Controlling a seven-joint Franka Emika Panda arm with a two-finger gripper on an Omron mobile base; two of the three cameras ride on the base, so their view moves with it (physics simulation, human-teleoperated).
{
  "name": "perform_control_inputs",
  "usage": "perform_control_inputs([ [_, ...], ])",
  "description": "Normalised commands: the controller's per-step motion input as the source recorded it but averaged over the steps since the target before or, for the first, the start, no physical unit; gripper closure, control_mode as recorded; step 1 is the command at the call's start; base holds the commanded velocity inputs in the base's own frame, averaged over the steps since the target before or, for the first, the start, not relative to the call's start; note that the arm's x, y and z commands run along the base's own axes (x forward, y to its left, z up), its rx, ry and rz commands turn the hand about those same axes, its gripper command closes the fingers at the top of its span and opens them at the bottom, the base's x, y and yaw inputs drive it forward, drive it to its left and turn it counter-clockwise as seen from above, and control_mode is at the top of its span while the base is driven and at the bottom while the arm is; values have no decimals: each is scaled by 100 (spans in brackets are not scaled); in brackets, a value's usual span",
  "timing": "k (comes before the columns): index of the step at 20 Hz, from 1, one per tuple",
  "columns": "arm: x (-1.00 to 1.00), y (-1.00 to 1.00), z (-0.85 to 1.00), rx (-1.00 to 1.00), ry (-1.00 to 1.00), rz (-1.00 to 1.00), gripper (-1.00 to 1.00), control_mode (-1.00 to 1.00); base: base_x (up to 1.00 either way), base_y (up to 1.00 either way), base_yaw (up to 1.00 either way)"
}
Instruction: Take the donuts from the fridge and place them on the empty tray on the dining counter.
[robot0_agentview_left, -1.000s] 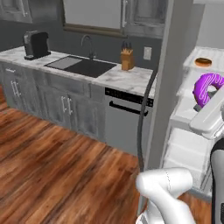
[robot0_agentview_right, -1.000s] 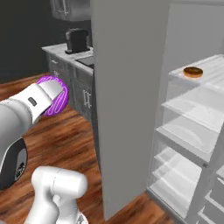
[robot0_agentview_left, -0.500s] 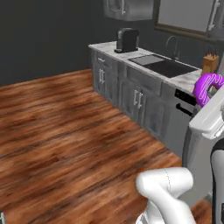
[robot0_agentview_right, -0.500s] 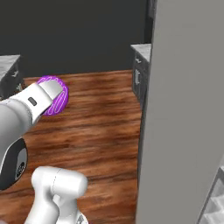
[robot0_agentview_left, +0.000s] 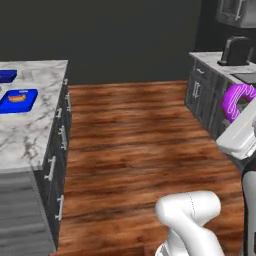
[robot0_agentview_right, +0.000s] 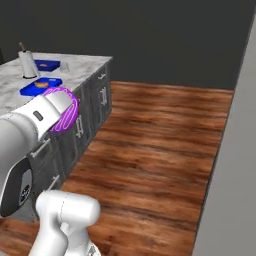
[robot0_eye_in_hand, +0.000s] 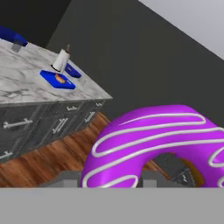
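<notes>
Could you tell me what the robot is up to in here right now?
The robot's hand is shut on the purple donut, carried above the wood floor. Ahead stands the marble dining counter, where a blue tray holds a small orange pastry. The donut is not yet set down.

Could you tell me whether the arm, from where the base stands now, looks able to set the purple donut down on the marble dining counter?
Probably not yet. The end effector is shut on the purple donut, while the dining counter lies off to one side across open wood floor. Nothing blocks the way; the base likely needs to drive closer.
</notes>
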Motion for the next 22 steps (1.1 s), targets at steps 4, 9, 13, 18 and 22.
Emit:
perform_control_inputs([
  [4,0,0,0,0,0,0,100,100,0,1,57],
  [9,0,0,0,0,0,0,100,100,11,66,39],
  [13,0,0,0,0,0,0,100,100,63,100,24],
  [18,0,0,0,0,0,0,100,100,98,100,15],
  [22,0,0,0,0,0,0,100,100,97,100,7],
])
